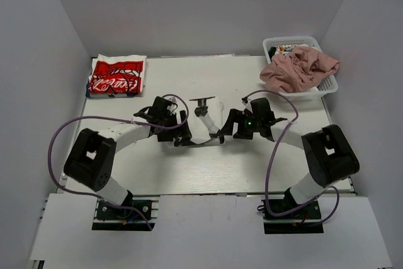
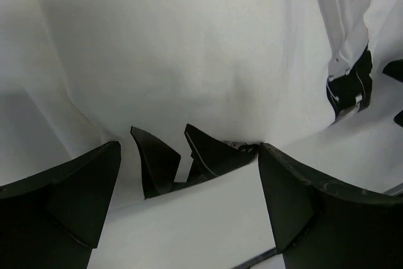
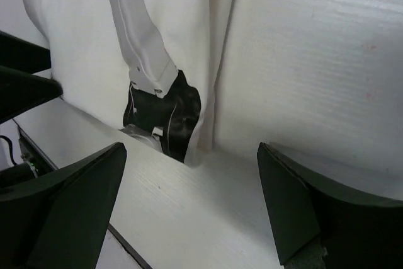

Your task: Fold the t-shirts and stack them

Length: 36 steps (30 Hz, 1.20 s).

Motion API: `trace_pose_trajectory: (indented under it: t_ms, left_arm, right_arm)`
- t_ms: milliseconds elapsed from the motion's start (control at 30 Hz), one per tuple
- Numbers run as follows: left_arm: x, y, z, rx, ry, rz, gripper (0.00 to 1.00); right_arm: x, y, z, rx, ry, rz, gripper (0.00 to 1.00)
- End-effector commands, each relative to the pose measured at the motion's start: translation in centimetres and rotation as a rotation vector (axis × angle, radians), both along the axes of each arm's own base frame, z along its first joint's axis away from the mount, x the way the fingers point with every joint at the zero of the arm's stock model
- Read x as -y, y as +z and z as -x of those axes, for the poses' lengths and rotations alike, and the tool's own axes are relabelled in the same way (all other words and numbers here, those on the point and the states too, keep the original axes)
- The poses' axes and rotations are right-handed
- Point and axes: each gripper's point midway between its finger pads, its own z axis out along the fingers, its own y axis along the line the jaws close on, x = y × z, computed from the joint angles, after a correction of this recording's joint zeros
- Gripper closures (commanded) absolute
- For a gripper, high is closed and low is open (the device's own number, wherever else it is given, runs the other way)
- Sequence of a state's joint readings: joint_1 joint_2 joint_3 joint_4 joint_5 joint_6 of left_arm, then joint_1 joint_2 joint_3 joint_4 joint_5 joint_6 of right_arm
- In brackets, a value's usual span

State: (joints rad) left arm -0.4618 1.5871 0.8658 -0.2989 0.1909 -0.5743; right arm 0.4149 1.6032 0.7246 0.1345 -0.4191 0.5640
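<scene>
Shirts: you have three in the overhead view. The red-print white shirt [image 1: 116, 77] lies folded flat in the upper left of the frame, on the table [image 1: 157, 174]; the pink shirt [image 1: 299, 70] sits bunched in the white lattice basket [image 1: 330, 86] in the upper right, spilling over its left rim; the white shirt [image 1: 203, 129] with a robot-arm print is at the centre of the frame, a narrow pale patch between your two grippers, hard to separate from the white tabletop.

Left gripper [image 1: 182, 133]: it reaches in from the left to the white shirt's left edge; in its wrist view your two dark fingers [image 2: 69, 200] sit in the lower corners, spread wide, with no cloth pinched between them; white cloth fills the upper part of that frame, with bare table below it; two dark pointed shapes [image 2: 157, 162] sit at lower centre along the cloth's bottom edge, and I cannot tell what they are.

Right gripper [image 1: 234, 127]: it reaches in from the right, facing the left one across the shirt; its fingers [image 3: 315, 206] also stand wide apart in the lower corners, holding nothing; cloth with a vertical fold shows in the upper centre of that frame; a printed white arm link [image 3: 141, 48] with a black end shows left of centre.

Contact: I cannot tell whether either gripper touches the cloth.

Cables [image 1: 69, 127]: purple, one looping from each arm.
</scene>
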Motion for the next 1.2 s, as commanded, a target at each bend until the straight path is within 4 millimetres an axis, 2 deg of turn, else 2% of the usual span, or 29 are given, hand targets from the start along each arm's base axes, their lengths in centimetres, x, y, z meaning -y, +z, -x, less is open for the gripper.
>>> trace_pose_trajectory:
  t_ms: [0,33,100,133,200,300,367,400,433,467,533,567,633,667,700,800,933,1000,1100,1133,1167]
  left_arm:
    - [-1.0,2.6,1.2,0.025,0.028,-0.024,0.00]
    - [-1.3,3.7,1.1,0.044,0.037,-0.028,0.00]
    - [-2.3,5.3,-0.1,0.097,0.087,-0.077,0.00]
    - [-3.0,5.3,0.0,0.089,0.106,-0.117,0.00]
    - [-4.2,6.2,-0.9,0.117,0.154,-0.180,0.00]
    - [-6.6,6.1,-1.4,0.103,0.287,-0.236,0.00]
    - [-7.9,4.6,-1.2,0.062,0.352,-0.307,0.00]
    - [-8.3,3.9,-1.3,0.041,0.371,-0.315,0.00]
    - [-8.4,3.7,-1.7,0.025,0.386,-0.308,0.00]
    - [-8.1,2.3,-1.8,-0.009,0.385,-0.315,0.00]
    - [-7.5,1.7,-2.9,-0.002,0.375,-0.269,0.00]
    - [-6.2,1.4,-3.8,0.017,0.344,-0.211,0.00]
    - [-5.6,1.1,-4.6,0.049,0.309,-0.171,0.00]
    - [-5.2,0.6,-4.4,0.048,0.295,-0.147,0.00]
    - [-4.5,0.9,-5.2,0.092,0.281,-0.113,0.00]
    - [-4.3,0.7,-5.4,0.115,0.270,-0.097,0.00]
    - [-3.7,-1.2,-5.3,0.083,0.236,-0.088,0.02]
    - [-3.7,-2.5,-5.3,0.071,0.226,-0.102,0.10]
    - [-3.3,-3.1,-5.9,0.086,0.214,-0.090,0.22]
    - [-3.3,-3.9,-6.0,0.080,0.203,-0.101,0.27]
    - [-3.1,-3.9,-6.5,0.094,0.194,-0.101,0.39]
  right_arm:
    - [0.9,1.4,0.7,0.100,0.042,0.094,0.10]
    - [0.1,3.2,0.5,0.156,0.059,0.074,0.10]
    - [-0.3,4.7,0.1,0.222,0.057,0.063,0.10]
    - [-0.4,6.5,0.2,0.284,0.055,0.041,0.10]
    - [-0.1,7.3,0.1,0.325,0.032,0.039,0.10]
    - [1.0,9.5,0.0,0.426,-0.029,0.037,0.10]
    - [2.0,10.6,-0.5,0.479,-0.102,0.043,0.10]
    - [2.5,10.7,-0.1,0.490,-0.115,0.042,0.10]
    - [2.8,11.0,-0.2,0.503,-0.134,0.047,0.10]
    - [3.0,11.7,0.0,0.522,-0.139,0.041,0.10]
    - [3.3,12.0,-0.1,0.537,-0.137,0.061,0.10]
    - [3.5,11.9,0.1,0.525,-0.139,0.074,0.10]
    - [3.8,12.0,0.0,0.526,-0.147,0.089,0.10]
    - [4.0,11.6,0.1,0.514,-0.148,0.100,0.10]
    - [4.1,11.4,0.2,0.511,-0.151,0.105,0.10]
    - [4.1,10.9,0.2,0.499,-0.146,0.113,0.10]
    - [3.8,11.0,0.1,0.501,-0.135,0.109,0.10]
    - [3.7,11.1,0.0,0.503,-0.132,0.107,0.10]
    - [3.6,10.7,-0.1,0.491,-0.131,0.107,0.10]
    - [3.6,10.8,-0.1,0.495,-0.129,0.108,0.10]
    - [3.7,10.8,-0.2,0.494,-0.133,0.112,0.10]
